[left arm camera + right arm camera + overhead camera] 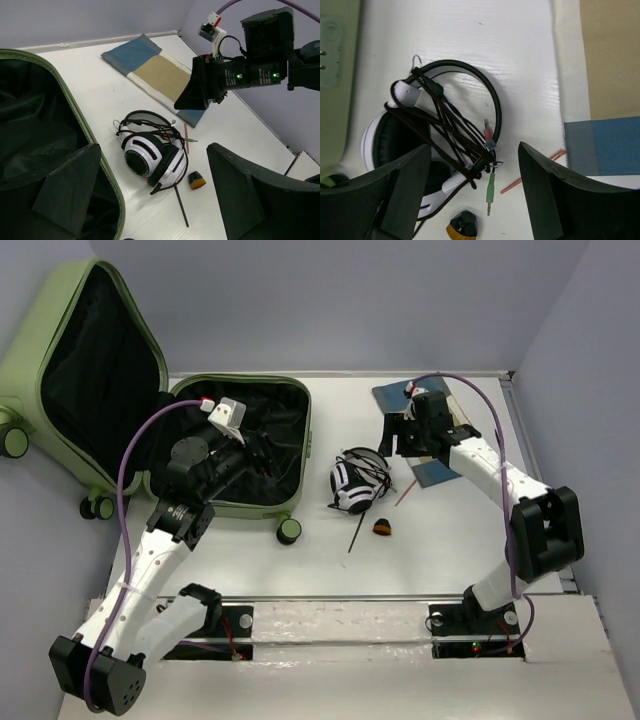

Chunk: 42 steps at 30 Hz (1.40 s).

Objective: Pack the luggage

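The pale green luggage (306, 430) lies open at the left, its lid leaning on the wall, black lining showing. Its rim shows in the left wrist view (94, 139) and its shell in the right wrist view (335, 100). My left gripper (262, 455) (152, 147) is open and empty over the luggage's base. White-and-black headphones (355, 480) (150, 157) (420, 140) with a tangled cable lie on the table right of the luggage. My right gripper (400, 435) (474, 149) is open and empty, above the headphones' right side.
A folded blue-and-tan cloth (438, 465) (155, 75) (610, 75) lies at the back right under the right arm. A small black-and-orange brush head (382, 528) (196, 180) (462, 226), a thin black stick (356, 532) (181, 205) and a pink stick (405, 492) (535, 172) lie near the headphones.
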Each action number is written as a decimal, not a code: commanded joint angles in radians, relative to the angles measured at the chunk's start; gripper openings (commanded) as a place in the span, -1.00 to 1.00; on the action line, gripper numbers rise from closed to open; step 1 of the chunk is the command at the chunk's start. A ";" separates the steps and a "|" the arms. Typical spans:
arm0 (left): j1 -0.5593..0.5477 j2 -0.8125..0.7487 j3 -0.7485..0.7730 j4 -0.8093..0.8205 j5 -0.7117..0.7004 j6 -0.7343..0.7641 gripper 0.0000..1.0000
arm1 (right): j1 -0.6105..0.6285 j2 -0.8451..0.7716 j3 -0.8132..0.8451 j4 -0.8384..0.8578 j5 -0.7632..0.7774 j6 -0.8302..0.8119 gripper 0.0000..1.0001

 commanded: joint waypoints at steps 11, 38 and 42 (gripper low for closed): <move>0.002 -0.006 0.035 0.024 0.008 0.012 0.98 | 0.008 0.308 0.205 -0.025 0.072 -0.059 0.17; 0.000 -0.020 0.029 0.038 0.017 0.003 0.98 | 0.060 0.243 0.348 -0.005 0.095 -0.061 -0.86; 0.001 -0.029 0.029 0.032 -0.024 -0.007 0.98 | 0.090 0.192 0.401 -0.028 0.101 -0.064 -0.86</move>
